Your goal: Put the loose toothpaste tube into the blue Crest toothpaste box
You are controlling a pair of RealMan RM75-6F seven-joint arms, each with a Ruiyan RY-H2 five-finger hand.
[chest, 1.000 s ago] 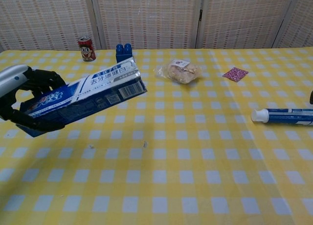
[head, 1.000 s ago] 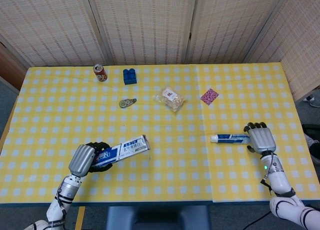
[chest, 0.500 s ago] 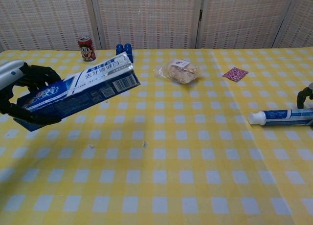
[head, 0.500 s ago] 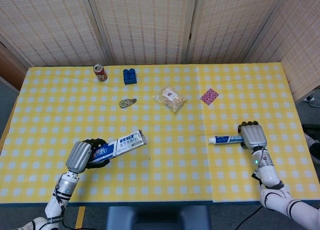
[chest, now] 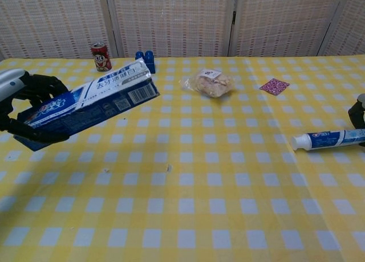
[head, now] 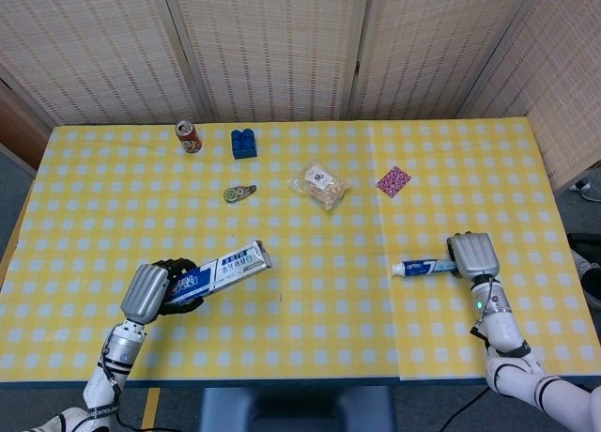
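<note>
Both hands loaded: box in left, tube in right.

Left hand (head: 150, 291) has its dark fingers (chest: 43, 85) wrapped round the near end of the long blue Crest toothpaste carton (head: 219, 270), which juts up and away from the hand toward table centre, clear of the cloth. Right hand (head: 473, 254) is closed over the tail of the white-and-blue toothpaste tube (head: 423, 267); its white cap end points inward from the hand, toward the left one, well apart from the carton.
</note>
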